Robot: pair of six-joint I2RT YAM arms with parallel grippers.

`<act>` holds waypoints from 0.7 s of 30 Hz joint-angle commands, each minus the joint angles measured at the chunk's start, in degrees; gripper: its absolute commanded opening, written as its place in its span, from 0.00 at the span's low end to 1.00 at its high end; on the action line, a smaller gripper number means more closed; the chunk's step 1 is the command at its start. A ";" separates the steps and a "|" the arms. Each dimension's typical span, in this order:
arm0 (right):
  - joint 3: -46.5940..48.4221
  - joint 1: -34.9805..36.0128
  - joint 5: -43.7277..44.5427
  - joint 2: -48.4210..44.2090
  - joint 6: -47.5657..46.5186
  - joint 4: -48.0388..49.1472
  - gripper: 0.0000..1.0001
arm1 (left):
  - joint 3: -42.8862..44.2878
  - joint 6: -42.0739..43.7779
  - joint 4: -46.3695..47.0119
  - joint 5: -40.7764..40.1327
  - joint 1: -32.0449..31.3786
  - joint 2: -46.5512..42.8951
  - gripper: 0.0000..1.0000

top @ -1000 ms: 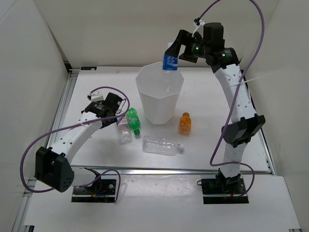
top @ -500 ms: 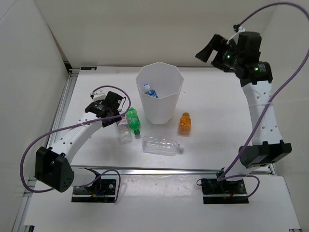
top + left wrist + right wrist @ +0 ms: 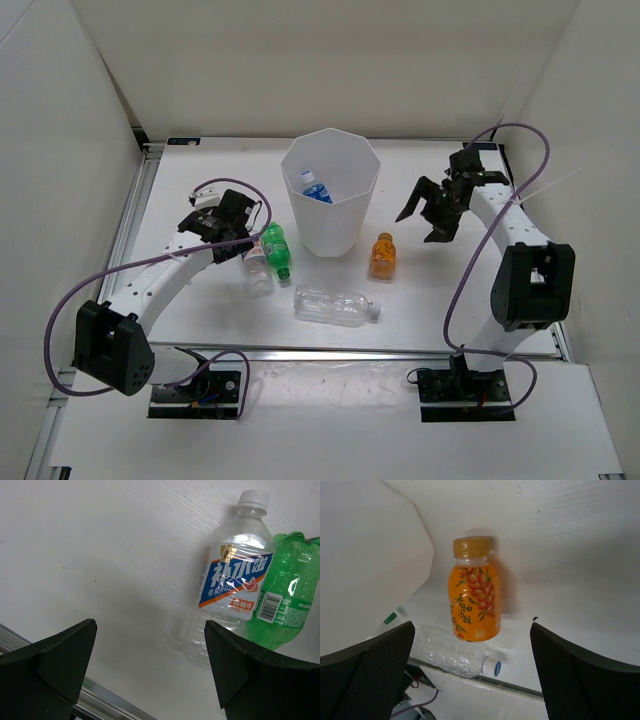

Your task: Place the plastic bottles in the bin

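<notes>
The white faceted bin [image 3: 338,228] stands at mid-table with the blue-labelled bottle [image 3: 316,191] lying inside it. The orange bottle [image 3: 382,254] stands right of the bin. My right gripper [image 3: 427,220] is open and empty, just right of the orange bottle, which shows between the jaws in the right wrist view [image 3: 474,602]. The green bottle [image 3: 275,248] and the small clear labelled bottle [image 3: 257,270] lie side by side left of the bin. My left gripper [image 3: 238,240] is open and empty beside them. Both show in the left wrist view: clear [image 3: 235,580], green [image 3: 282,610]. The larger clear bottle [image 3: 335,303] lies in front.
White walls enclose the table on three sides. A metal rail [image 3: 350,350] runs along the near edge and another along the left edge [image 3: 135,215]. The bin wall [image 3: 370,565] fills the left of the right wrist view, with the larger clear bottle [image 3: 455,655] below it.
The right gripper let the blue-labelled bottle fall into the bin, swung away to the right, then came down open beside the orange bottle. The left arm has barely moved.
</notes>
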 commanded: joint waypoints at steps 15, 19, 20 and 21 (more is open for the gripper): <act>-0.72 6.39 -7.41 17.70 -4.66 6.34 0.96 | -2.68 -4.69 -5.86 -0.21 -0.16 -6.17 1.00; -2.74 6.39 -8.65 18.34 -3.52 6.34 0.64 | -3.31 -5.22 -5.86 -0.73 -0.16 -8.28 1.00; -3.44 6.39 -7.69 17.81 -3.51 6.34 0.61 | -3.31 -5.22 -5.86 -0.74 -0.16 -8.29 1.00; -3.45 6.39 -7.16 16.15 -3.51 6.34 0.53 | -3.92 -5.22 -5.86 -0.74 -0.16 -8.29 1.00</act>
